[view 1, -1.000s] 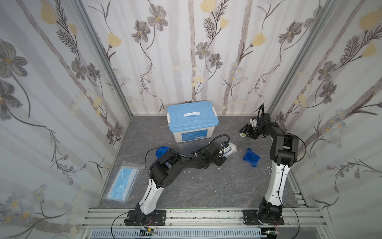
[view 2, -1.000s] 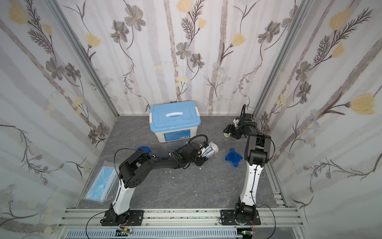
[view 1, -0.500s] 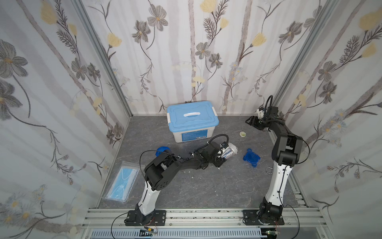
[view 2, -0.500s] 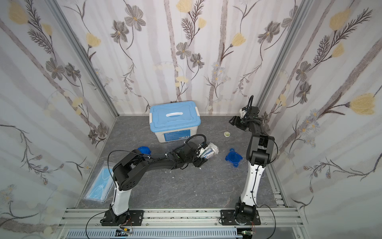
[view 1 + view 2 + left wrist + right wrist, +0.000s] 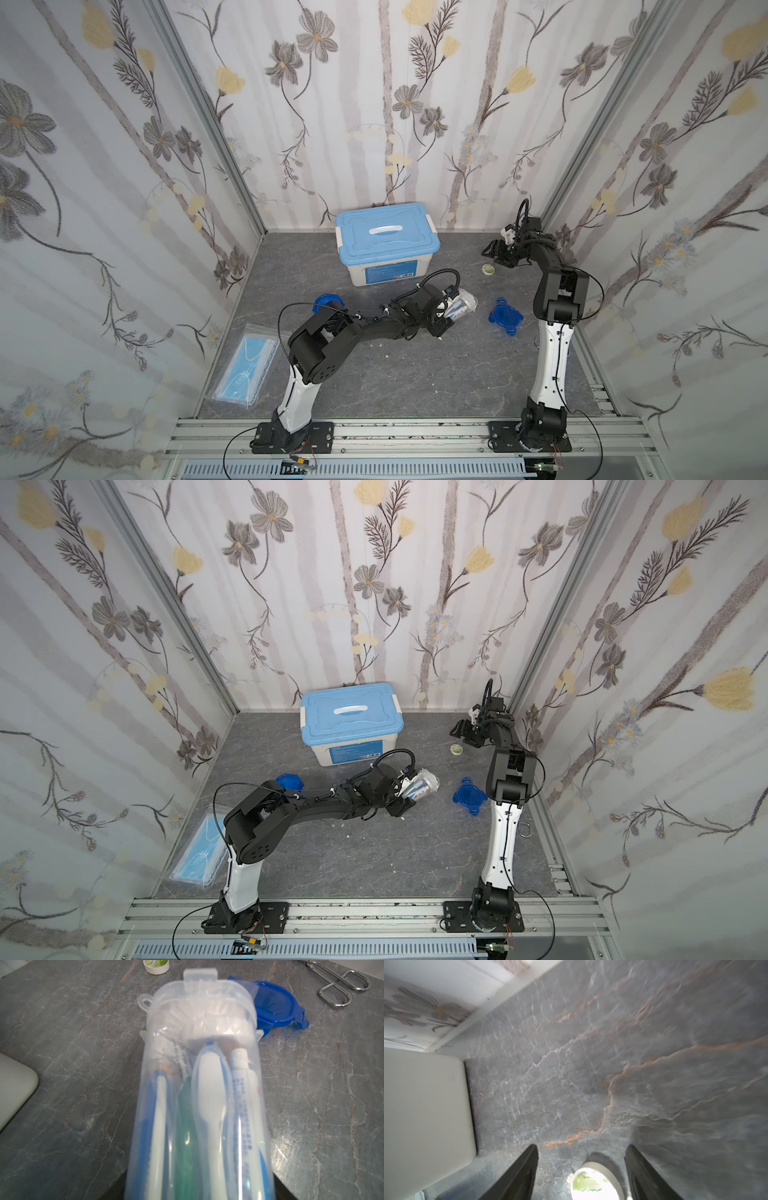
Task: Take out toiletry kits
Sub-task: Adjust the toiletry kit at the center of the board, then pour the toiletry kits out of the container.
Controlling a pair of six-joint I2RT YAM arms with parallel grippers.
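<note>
My left gripper (image 5: pixel 445 311) clasps the cup (image 5: pixel 199 1084), tipped sideways with brushes (image 5: pixel 209 1088) inside. My right gripper (image 5: pixel 581 1151) stands open, the jar (image 5: pixel 593 1182) between its fingers and touching neither. The box (image 5: pixel 425 1115) is beside it, the wall (image 5: pixel 425 991) near, and there is free table (image 5: pixel 654 1064) ahead.

Translucent cup (image 5: pixel 462 304) sideways, toothbrushes (image 5: pixel 209 1093) and toothpaste (image 5: pixel 243 1105) inside

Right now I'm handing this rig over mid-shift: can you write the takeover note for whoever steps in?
Left pincer: shut on the open cup, tipped on its side, toothbrushes and toothpaste tube inside.
Right pincer: open, empty, just above the cream jar near the far right corner.
Done: blue lid off, on the table; jar out.
To do: empty the cup; second blue lid behind the left arm, contents hidden.
</note>
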